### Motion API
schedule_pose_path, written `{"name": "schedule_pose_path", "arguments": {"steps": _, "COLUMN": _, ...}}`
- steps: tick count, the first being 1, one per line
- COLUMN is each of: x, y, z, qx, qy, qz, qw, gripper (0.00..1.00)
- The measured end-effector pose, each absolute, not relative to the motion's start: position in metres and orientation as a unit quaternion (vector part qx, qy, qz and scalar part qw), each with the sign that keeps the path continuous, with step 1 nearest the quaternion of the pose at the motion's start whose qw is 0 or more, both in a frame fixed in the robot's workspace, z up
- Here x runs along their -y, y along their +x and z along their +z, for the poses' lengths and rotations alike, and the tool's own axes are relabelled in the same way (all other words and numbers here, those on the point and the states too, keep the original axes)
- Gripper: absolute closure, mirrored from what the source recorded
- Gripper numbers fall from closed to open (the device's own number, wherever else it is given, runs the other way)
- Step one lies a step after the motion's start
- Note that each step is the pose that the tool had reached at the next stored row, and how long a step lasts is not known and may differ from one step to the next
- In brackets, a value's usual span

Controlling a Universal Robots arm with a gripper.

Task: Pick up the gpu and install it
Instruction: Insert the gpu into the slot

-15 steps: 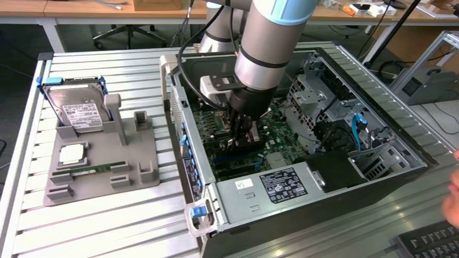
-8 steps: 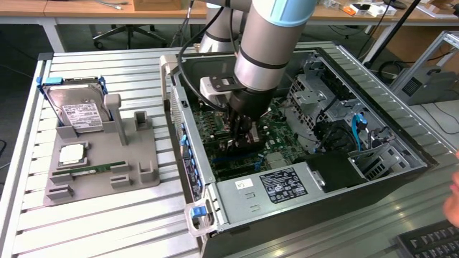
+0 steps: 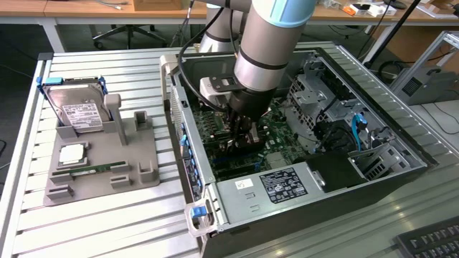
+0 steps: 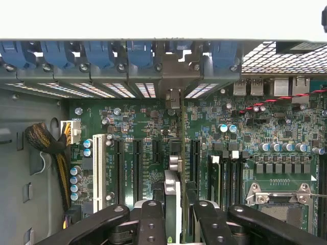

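GPU (image 4: 176, 168) is sitting edge-on between my gripper (image 4: 176, 214) fingers, which are opening, right over the motherboard (image 4: 255, 132) w/ its long axis running along the expansion slots (image 4: 137, 168) toward the case's rear bracket wall (image 4: 102, 71), inside the open PC case (image 3: 401, 145).

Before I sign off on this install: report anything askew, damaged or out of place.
Nothing stands out. The gripper is opening around the gpu, which is edge-on and upright over the motherboard's slots inside the open case; the hard drive stands in its grey holder.
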State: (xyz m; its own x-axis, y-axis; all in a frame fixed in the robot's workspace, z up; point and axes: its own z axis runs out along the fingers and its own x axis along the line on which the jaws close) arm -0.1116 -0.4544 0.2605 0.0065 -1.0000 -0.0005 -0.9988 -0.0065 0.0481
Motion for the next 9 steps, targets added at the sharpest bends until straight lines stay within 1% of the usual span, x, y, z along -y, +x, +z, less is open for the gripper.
{"name": "schedule_pose_path", "arguments": {"steps": 9, "x": 0.4544, "y": -0.1113, "z": 0.2588, "qx": 0.705, "qy": 0.709, "qz": -0.018, "qw": 0.017, "gripper": 0.74}}
